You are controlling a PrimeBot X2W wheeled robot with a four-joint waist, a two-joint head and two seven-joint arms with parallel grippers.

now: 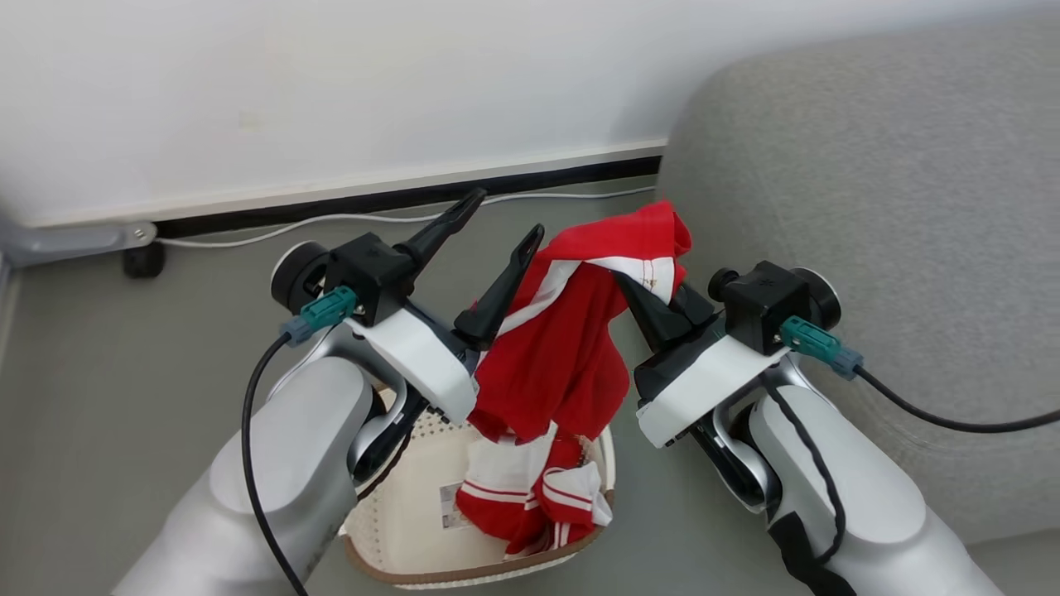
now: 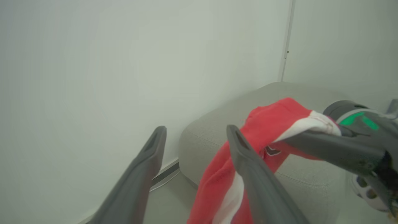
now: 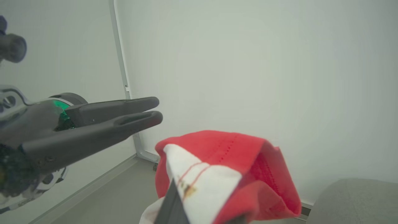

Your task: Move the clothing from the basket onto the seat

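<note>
Head view gives me the big grey seat [image 1: 869,207] on the right, with the cream basket [image 1: 397,513] on the floor just left of it, low in the picture. The red and white clothing [image 1: 563,356] hangs over the basket from my right fingers [image 1: 642,306], which are closed on its white-trimmed upper edge, while a striped piece lies inside the basket. My left fingers [image 1: 507,281] stand spread wide just beside the hanging cloth, gripping nothing.

Raised at chest height, the left dark two-fingered tool [image 1: 508,213] gapes wide; the right dark two-fingered tool [image 1: 638,300] is pinched closed.
</note>
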